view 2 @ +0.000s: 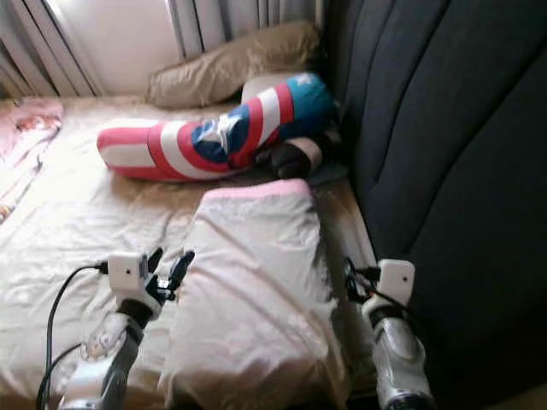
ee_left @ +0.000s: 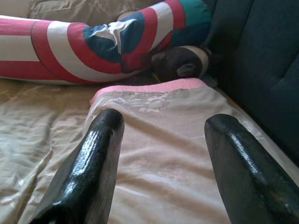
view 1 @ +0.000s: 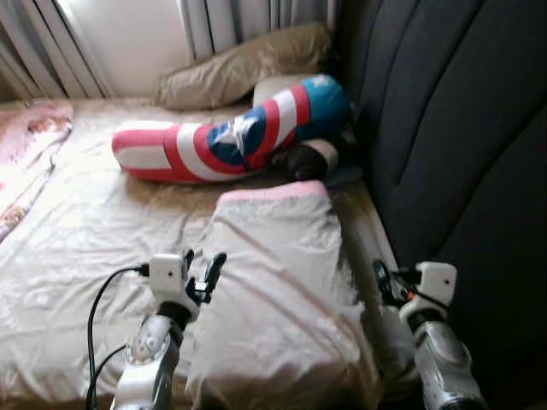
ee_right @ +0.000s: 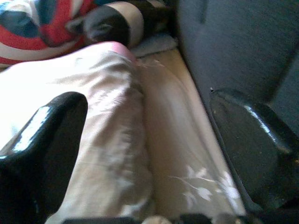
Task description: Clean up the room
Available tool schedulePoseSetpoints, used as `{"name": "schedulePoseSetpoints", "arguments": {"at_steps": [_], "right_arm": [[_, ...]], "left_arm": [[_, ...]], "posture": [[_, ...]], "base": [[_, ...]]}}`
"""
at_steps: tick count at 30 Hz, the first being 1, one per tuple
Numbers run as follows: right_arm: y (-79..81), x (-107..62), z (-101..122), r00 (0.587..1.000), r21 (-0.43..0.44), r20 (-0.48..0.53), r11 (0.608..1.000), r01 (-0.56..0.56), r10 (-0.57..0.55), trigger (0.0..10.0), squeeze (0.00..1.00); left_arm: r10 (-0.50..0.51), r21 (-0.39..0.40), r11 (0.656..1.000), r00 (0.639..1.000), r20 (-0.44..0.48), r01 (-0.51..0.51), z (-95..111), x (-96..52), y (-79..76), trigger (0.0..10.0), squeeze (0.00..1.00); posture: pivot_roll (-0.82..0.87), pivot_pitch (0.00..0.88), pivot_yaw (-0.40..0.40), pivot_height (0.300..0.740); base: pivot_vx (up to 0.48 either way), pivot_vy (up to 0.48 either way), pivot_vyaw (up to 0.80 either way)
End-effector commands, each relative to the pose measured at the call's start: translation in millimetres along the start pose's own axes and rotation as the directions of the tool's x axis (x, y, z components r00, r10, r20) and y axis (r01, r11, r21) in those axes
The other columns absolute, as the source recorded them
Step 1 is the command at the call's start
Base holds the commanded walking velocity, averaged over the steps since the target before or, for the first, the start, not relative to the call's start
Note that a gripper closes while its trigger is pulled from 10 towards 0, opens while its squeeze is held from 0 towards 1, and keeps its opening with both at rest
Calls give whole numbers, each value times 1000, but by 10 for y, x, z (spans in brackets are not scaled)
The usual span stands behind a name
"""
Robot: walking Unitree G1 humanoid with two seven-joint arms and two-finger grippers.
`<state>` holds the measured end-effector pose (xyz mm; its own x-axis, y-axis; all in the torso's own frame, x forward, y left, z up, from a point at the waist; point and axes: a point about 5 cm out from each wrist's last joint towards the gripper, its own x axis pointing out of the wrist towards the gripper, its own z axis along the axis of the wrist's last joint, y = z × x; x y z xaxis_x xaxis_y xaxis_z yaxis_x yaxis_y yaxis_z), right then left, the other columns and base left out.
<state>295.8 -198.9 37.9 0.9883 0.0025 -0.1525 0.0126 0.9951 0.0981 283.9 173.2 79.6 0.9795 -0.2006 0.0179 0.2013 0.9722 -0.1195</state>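
A folded pale quilt with a pink hem (view 1: 273, 282) lies on the beige bed sheet (view 1: 77, 248), close in front of me. My left gripper (view 1: 203, 272) is open at the quilt's left edge, and the wrist view shows its two black fingers (ee_left: 100, 154) spread over the fabric. On the other side of the quilt my right gripper (view 1: 382, 278) hangs open between it and the dark headboard (view 1: 461, 128). Its fingers (ee_right: 243, 140) hold nothing.
A long red, white and blue bolster with a star (view 1: 231, 137) lies across the bed beyond the quilt, with a dark plush item (view 1: 303, 158) tucked against it. A beige pillow (view 1: 244, 64) rests by the curtains (view 1: 51, 43). A pink blanket (view 1: 26, 145) is bunched far left.
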Motion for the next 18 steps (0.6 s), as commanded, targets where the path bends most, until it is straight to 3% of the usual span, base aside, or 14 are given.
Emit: {"name": "schedulePoseSetpoints", "arguments": {"at_steps": [1, 11, 18], "right_arm": [[3, 7, -32, 1000, 17, -27, 1000, 5, -4, 10000, 0], [131, 89, -34, 994, 15, -69, 996, -83, 84, 10000, 0], [212, 134, -67, 985, -1, -119, 992, -123, 122, 10000, 0]], "left_arm": [[-6, 0, 1000, 1000, -20, 6, -13, 27, 14, 10000, 0], [77, 55, 995, 997, 9, -78, 128, 255, 121, 10000, 0], [71, 26, 997, 993, -93, -69, -70, 288, 82, 10000, 0]], "posture": [[-53, 0, 9, 652], [-48, 0, 4, 652], [-42, 0, 9, 652]], "base": [[0, 0, 0], [0, 0, 0], [0, 0, 0]]}}
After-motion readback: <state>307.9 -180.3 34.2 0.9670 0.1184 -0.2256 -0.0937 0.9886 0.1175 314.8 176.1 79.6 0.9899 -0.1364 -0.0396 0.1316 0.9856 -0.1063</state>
